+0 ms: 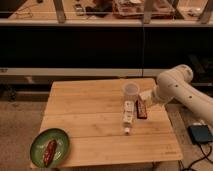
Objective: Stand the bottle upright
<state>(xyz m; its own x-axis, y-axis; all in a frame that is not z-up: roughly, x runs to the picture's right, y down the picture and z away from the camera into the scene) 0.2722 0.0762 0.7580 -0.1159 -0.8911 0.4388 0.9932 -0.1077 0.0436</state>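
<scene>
The bottle (128,116) lies flat on the table (85,120) — the gripper (146,98), jaws apart, hangs beside the cup (130,91).

A white robot arm (186,93) built of smooth, thick, rounded tube segments, with a bulbous joint at its bend. Its pale, blocky gripper (146,97) forms the arm's tip, above the far side of the wooden table (95,125).
</scene>
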